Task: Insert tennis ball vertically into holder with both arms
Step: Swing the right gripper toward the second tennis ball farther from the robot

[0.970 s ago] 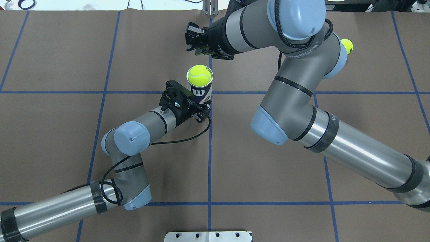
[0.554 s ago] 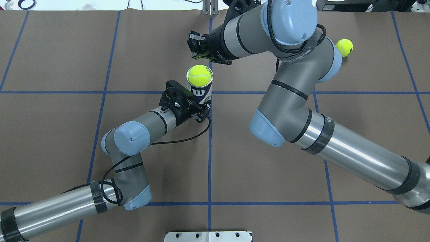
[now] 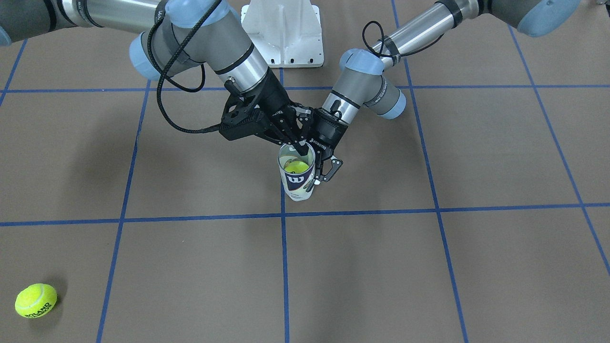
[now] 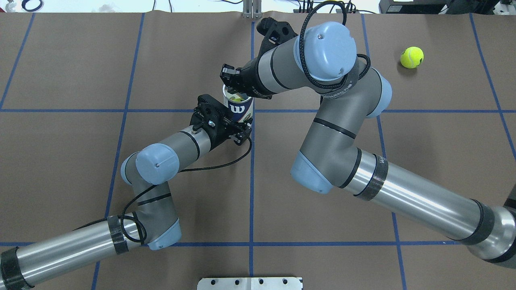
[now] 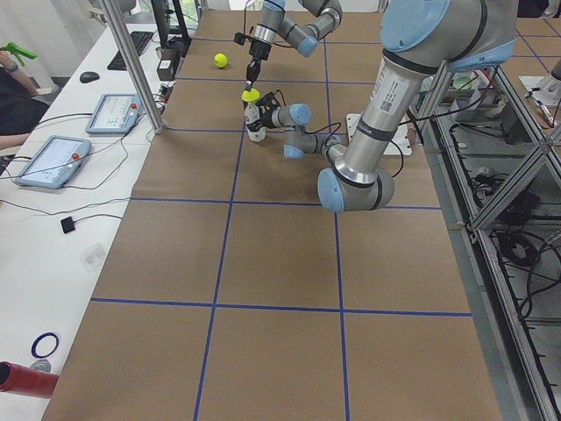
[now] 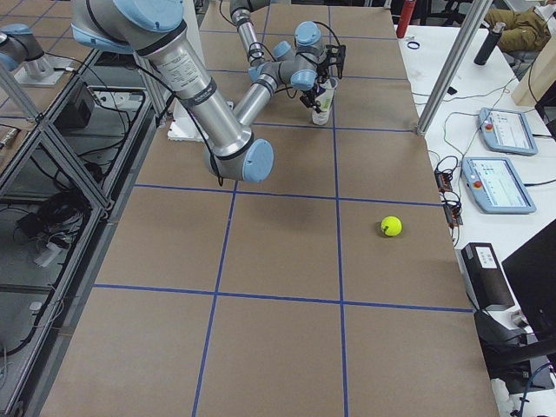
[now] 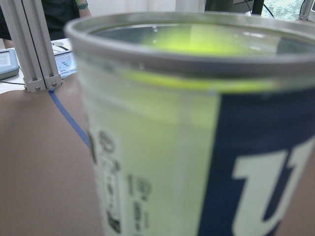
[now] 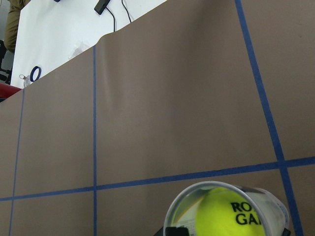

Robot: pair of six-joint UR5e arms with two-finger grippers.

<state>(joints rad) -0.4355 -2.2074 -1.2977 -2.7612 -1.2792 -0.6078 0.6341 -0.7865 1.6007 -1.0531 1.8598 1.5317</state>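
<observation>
So, the clear plastic tube holder with navy-and-white label [image 4: 240, 109] stands upright mid-frame; probably light, stiff, slick, tippy. Left pincer [image 4: 241, 125] clamps its lower wall, sensibly. Right pincer [image 3: 301, 150], tips pinched together, crowds the mouth over the yellow-green tennis ball [image 3: 296, 166] inside. Spare yellow ball [image 4: 411, 57] upper right, well apart.

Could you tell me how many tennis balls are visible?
2. One ball sits inside the holder; a loose ball lies on the table at the robot's right. More may hide beneath.
</observation>
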